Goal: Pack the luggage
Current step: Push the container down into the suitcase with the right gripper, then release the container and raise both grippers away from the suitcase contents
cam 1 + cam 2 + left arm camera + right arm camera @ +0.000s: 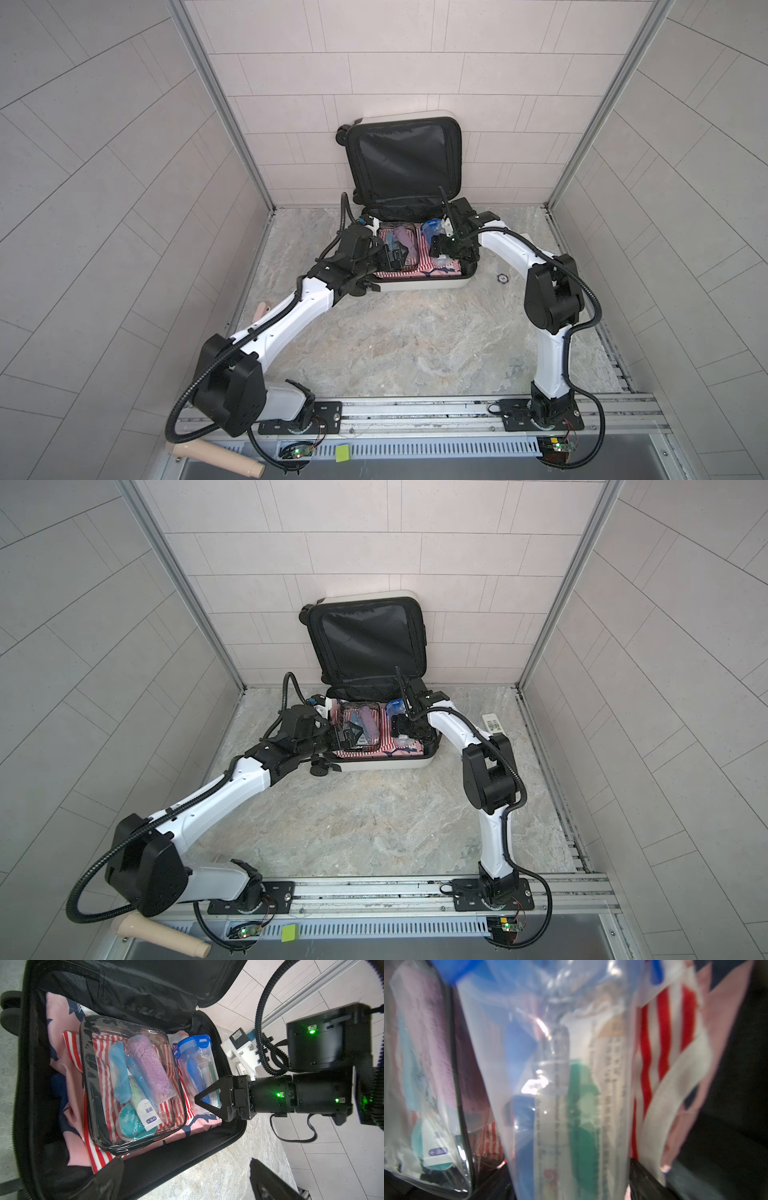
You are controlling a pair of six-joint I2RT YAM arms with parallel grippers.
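Note:
The luggage (419, 286) (382, 764) lies open against the back wall with its black-lined lid upright. Inside it (166, 1157), on pink and red-striped clothes, rest a clear toiletry pouch (395, 243) (128, 1080) (425, 1064) and a clear container with a blue lid (432, 230) (195, 1064) (560, 1105). My left gripper (397, 257) (347, 735) (187, 1180) hovers open over the case's near left edge, holding nothing. My right gripper (435, 246) (397, 725) (197, 1099) (573, 1182) is low over the container, jaws wide on either side of its near end.
A white remote (493, 723) (243, 1068) lies on the marble floor right of the case, and a small dark disc (502, 276) nearer. Tiled walls close in the back and sides. Beige handles (216, 457) (262, 309) sit at the left.

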